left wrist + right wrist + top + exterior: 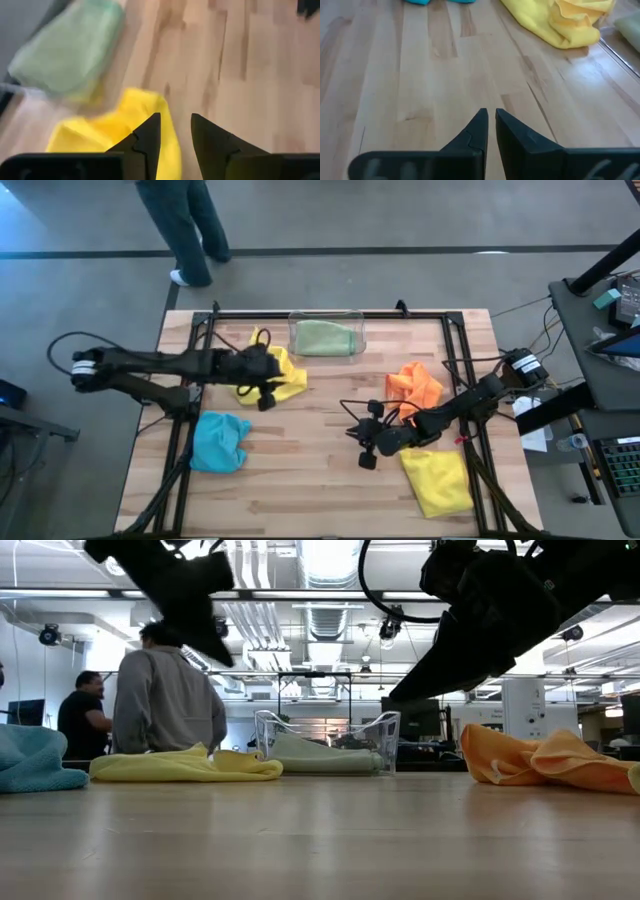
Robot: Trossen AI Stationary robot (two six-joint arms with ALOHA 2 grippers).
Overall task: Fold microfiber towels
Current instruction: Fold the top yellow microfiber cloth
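left gripper over the crumpled yellow towel

on the high view, the left gripper [266, 380] hovers at the 6 o'clock edge of the crumpled yellow towel [278, 372], which lies at 7 o'clock from the clear bin [327, 335] holding the pale green towel [324, 338]. its fingers [148, 137] show a narrow gap and hold nothing, the cloth just under them, so this arm looks best placed.

the right gripper [363, 442], nearly closed and empty over bare table [310, 480], has the orange towel [415, 386] at 1 o'clock and the flat yellow towel [440, 478] at 4 o'clock. the blue towel [220, 440] lies apart at 9 o'clock.
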